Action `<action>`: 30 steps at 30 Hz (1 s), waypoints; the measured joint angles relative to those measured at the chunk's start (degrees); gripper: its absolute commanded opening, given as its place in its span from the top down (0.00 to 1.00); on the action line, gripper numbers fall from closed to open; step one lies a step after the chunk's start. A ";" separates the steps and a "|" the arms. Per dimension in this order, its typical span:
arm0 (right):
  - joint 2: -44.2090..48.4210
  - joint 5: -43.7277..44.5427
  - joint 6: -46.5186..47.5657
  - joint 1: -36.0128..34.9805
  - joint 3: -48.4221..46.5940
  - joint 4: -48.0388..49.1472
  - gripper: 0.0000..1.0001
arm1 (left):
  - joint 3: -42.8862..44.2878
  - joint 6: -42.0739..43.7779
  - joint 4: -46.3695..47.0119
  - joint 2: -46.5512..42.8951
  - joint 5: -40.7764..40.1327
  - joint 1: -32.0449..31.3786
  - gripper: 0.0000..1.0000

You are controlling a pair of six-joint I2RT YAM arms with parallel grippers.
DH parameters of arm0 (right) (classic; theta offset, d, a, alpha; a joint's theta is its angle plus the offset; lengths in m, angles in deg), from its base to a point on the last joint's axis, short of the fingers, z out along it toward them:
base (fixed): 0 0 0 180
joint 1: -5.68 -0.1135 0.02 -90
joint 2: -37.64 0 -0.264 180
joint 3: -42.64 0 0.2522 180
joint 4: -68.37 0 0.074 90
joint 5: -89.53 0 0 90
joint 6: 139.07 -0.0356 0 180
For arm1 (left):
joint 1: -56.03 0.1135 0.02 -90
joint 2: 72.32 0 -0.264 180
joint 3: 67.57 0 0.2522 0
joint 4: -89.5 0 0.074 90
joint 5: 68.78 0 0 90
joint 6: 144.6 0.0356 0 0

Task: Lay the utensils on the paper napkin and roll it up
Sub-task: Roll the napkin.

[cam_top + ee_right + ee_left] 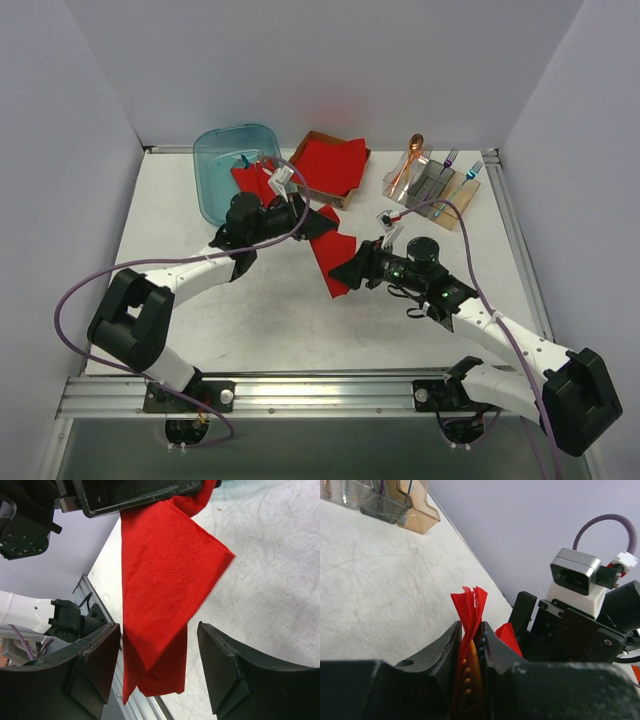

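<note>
Above the middle of the desk (270, 320), where our left tool (472, 630) is clenched on a corner of the red napkin (165, 580) and our right tool (160, 647) gapes at its hanging end, we need to lay the sheet flat before fetching the cutlery (412, 158).

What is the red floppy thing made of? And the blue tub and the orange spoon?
The red napkin looks like thin paper: matte, finely dimpled, hanging limp in folds. The blue tub seems to be plastic: glossy, and you can see through its walls. The orange spoon is probably shiny metal, but it is too small to be sure.
</note>
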 measured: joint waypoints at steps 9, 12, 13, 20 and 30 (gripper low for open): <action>-0.13 -0.92 -2.29 0.00 0.22 4.55 0.92 | 0.00 -3.63 3.65 0.00 2.05 1.42 0.97; 0.35 -1.51 -3.21 0.26 0.24 5.40 1.00 | -0.02 -4.98 5.20 0.00 3.23 1.88 0.98; 0.39 -1.92 -3.45 0.46 0.26 5.70 0.97 | -0.02 -5.27 5.81 0.00 3.56 1.97 0.98; 0.50 -3.30 -4.76 1.18 1.64 8.35 0.16 | -0.02 -8.11 8.96 0.15 5.60 2.58 0.98; -4.72 -4.61 -6.27 1.09 0.57 13.81 0.07 | -0.37 -8.90 9.90 0.13 5.92 2.62 0.98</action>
